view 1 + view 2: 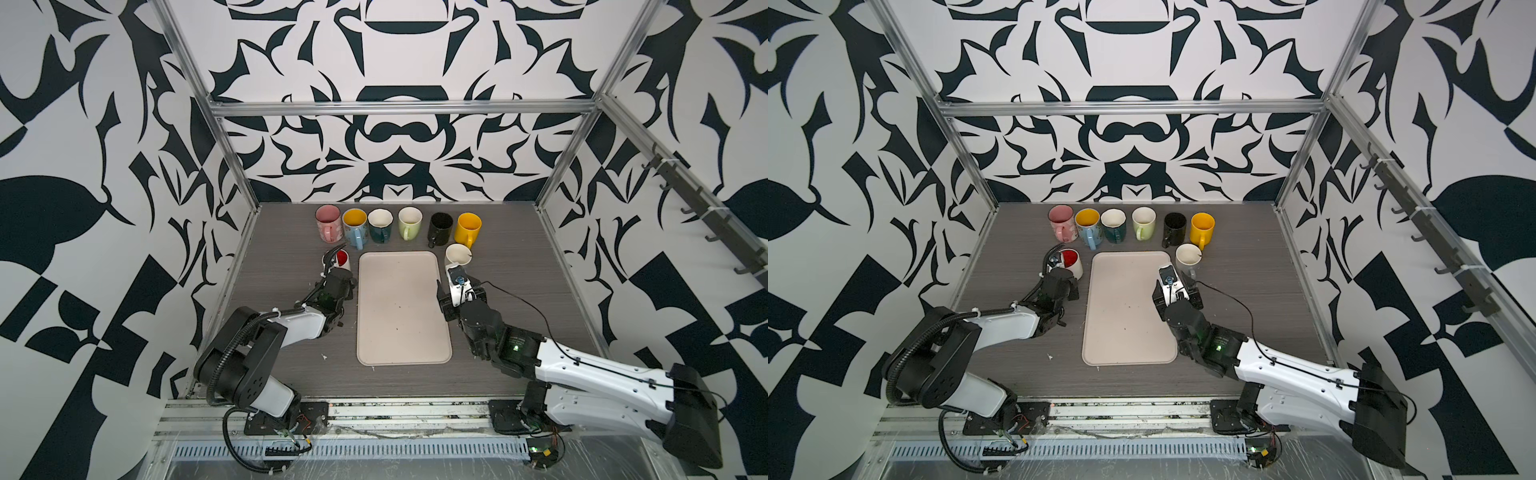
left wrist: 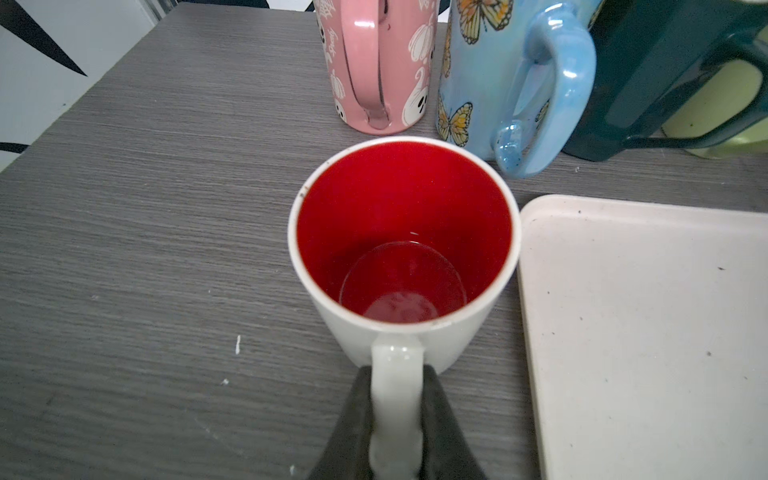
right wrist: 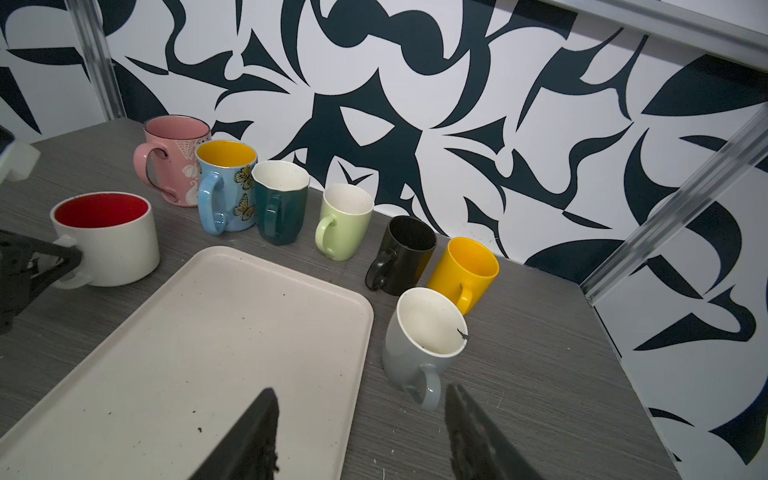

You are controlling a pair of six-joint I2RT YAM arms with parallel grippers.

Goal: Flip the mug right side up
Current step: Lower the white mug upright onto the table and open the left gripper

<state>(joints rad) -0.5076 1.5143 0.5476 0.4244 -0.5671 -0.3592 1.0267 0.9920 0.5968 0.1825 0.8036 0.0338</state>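
Closest to the left wrist camera, the left gripper (image 2: 397,374) is clamped on the white handle (image 2: 397,353) of the red-lined mug (image 2: 403,249), one black finger on each side of the loop. That mug stands mouth up on the grey table (image 2: 166,208), just beside a corner of the cream tray (image 2: 644,332). A pink mug (image 2: 374,62) and a butterfly mug (image 2: 478,83) stand near it on the far side.

From the right wrist camera, the right gripper (image 3: 361,392) hangs with its jaws apart, holding nothing. A grey mug (image 3: 415,345) stands upright just ahead, its handle near one finger but not touching. Across the tray, the red-lined mug sits with its base flat on the table.

Both top views show every mug upright, the red-lined one at the tray's far left corner, in front of the back row.

By the look of it, the turning is done and only the release remains. Glazed ceramic like this should be stiff, fairly heavy, slick and quick to chip. The handle is the sound place to hold, close to the wall, since a pinch far out on the loop would let the body swing. Opening should be gentle so nothing tips toward the neighbours
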